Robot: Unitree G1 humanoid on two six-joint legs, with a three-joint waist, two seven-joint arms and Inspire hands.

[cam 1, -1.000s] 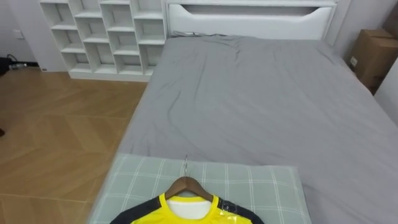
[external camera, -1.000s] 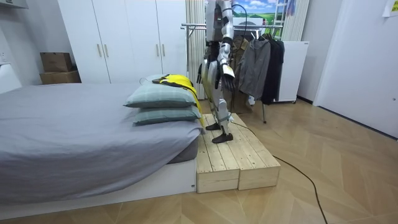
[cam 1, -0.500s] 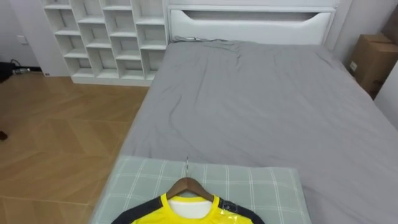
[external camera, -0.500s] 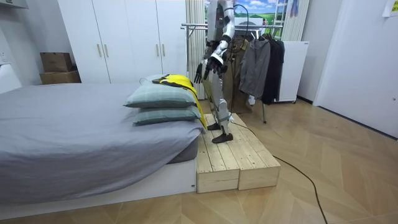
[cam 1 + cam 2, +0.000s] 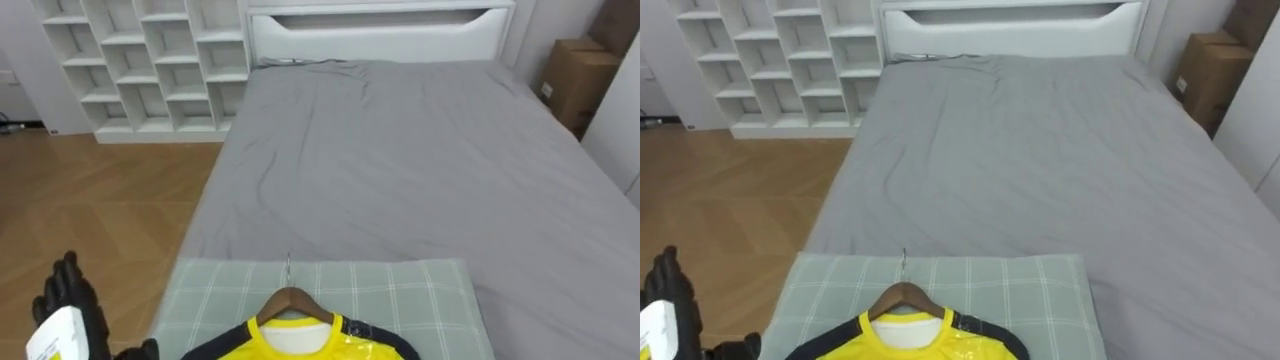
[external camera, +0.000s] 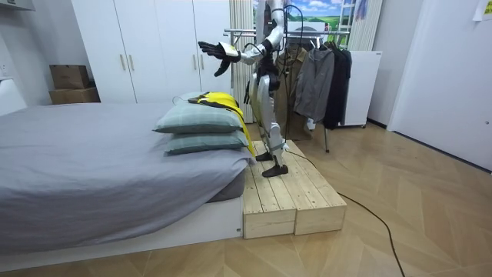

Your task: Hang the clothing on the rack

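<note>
Near left, the left robot hand [image 5: 66,303] is raised beside the bed [image 5: 400,150], its fingers straight and close together, holding nothing. Far left stands a white cubby shelf [image 5: 140,60]. At the near end of the bed, the yellow shirt [image 5: 292,346] lies on its wooden hanger [image 5: 289,300] atop a green checked pillow [image 5: 410,300]. Far right, we see a closed cardboard box [image 5: 570,80]. We cannot tell the state of the right robot hand [image 6: 248,88].

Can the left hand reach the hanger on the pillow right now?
Probably yes: the left hand is raised, open, beside the pillow, and nothing lies between it and the hanger in the yellow shirt.
</note>
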